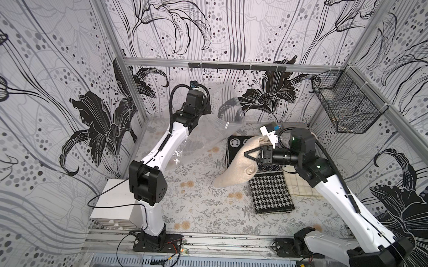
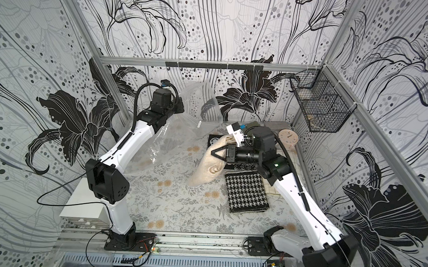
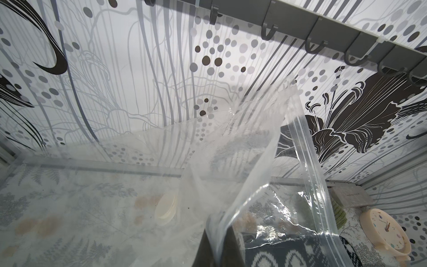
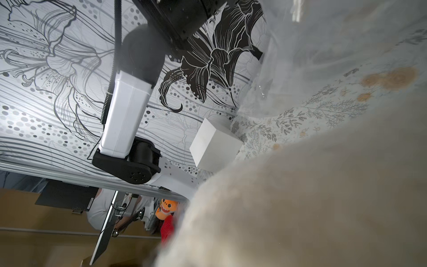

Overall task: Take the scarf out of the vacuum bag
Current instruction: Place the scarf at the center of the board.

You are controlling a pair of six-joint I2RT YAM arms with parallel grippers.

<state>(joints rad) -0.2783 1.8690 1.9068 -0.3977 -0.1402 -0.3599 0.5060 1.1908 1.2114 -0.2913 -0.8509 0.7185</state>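
Now pinching the scarf [image 1: 233, 169] near its upper end with the right hand [image 1: 250, 155], pressed together on the beige wool, hanging it just right of the bag [image 1: 224, 107] and outside it, resting only its lower tip on the worktop [image 1: 199, 208]. Holding the clear bag raised at the far middle with the left hand [image 3: 219, 240], pressed together on a fold of plastic. Judging the pull-out as nearly done. Calling next for carrying the scarf nearer and leftward over bare worktop, away from the checked cloth [image 1: 271, 193] just beside it, folding the tail down rather than dragging it, only then spreading the hand. Showing the whole scarf and its free tail in both top views, yet hiding the left hand behind its own wrist. Revealing that grip only in the left wrist view, along with the round white valve [image 3: 166, 209] and the zip strip [image 3: 316, 173]. Filling much of the right wrist view with blurred wool, hiding the right hand.
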